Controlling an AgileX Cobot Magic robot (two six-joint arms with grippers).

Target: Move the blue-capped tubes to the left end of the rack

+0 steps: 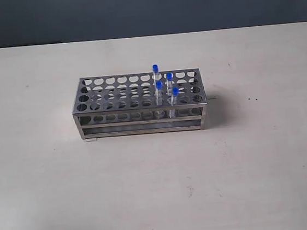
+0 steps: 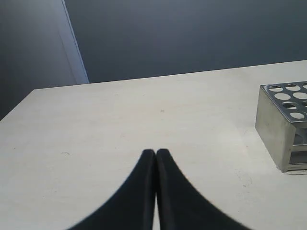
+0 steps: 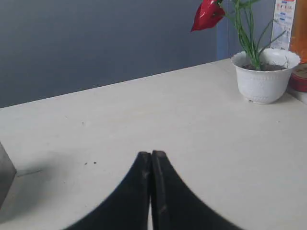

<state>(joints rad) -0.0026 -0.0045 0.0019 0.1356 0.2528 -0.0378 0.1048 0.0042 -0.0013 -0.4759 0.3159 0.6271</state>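
Note:
The shiny metal rack (image 1: 120,104) stands in the middle of the table in the exterior view. Several blue-capped tubes (image 1: 156,77) stand upright in holes toward its right end, close together; the holes at the left end are empty. Neither gripper shows in the exterior view. In the left wrist view my left gripper (image 2: 155,152) is shut with nothing between its black fingers, and one end of the rack (image 2: 284,125) shows off to the side, well apart. In the right wrist view my right gripper (image 3: 151,154) is shut and empty over bare table; a grey corner of the rack (image 3: 5,178) shows at the picture's edge.
A white pot with a red flower (image 3: 263,72) stands on the table in the right wrist view, with a red object (image 3: 300,77) beside it. A dark wall runs behind the table's far edge (image 1: 145,35).

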